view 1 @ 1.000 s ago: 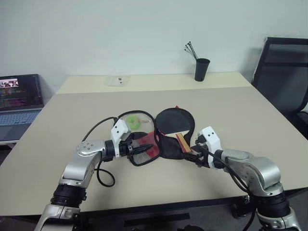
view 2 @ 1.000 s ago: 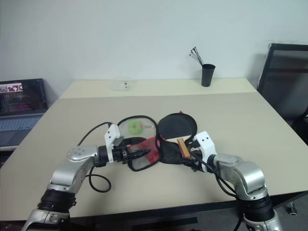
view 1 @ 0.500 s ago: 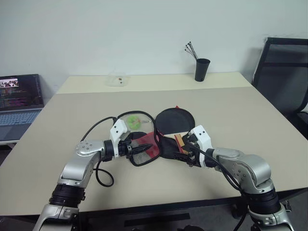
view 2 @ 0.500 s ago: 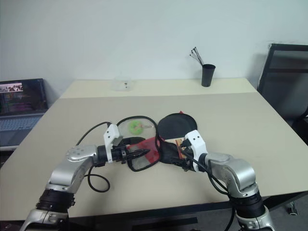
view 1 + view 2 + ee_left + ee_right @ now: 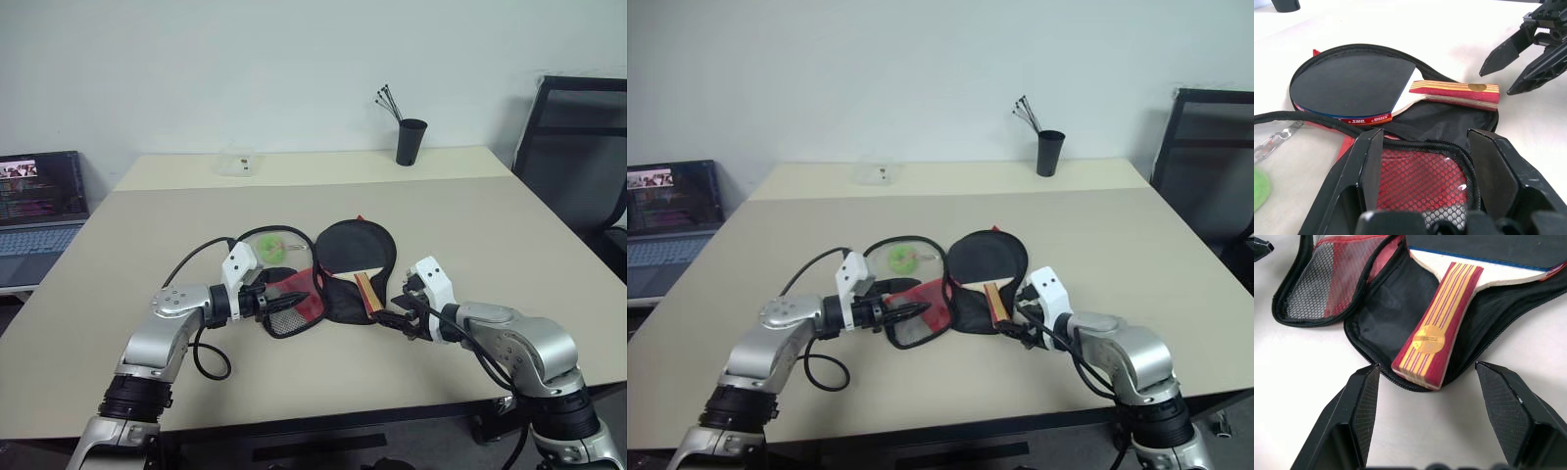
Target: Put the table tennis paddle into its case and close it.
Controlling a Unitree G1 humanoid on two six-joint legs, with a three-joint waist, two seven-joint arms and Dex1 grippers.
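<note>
The case lies unzipped and spread flat near the front of the table, its mesh-and-red flap folded out toward the robot's left and its black half to the right. The table tennis paddle rests on that black half, black face up and well within the zipper line, though in the right wrist view the butt of the wooden handle reaches right to the zipper edge at the narrow end, maybe a touch over it. The left end effector sits at the mesh flap with its fingers spread wide on either side of the flap's edge, not visibly pinching it. The right end effector hovers just off the handle's butt, fingers also wide apart and holding nothing. To my eye the paddle is nearly seated and the job now is to settle it fully, then fold the flap over. I'd nudge the handle a little deeper into the black pocket with the right fingers so the wood clears the zipper teeth all round. After that, the left should pinch the flap by its rim rather than the loose mesh, and swing it across in one arc. The right could hold the black half down so the whole case doesn't slide, since the fabric looks light on this smooth table.
</note>
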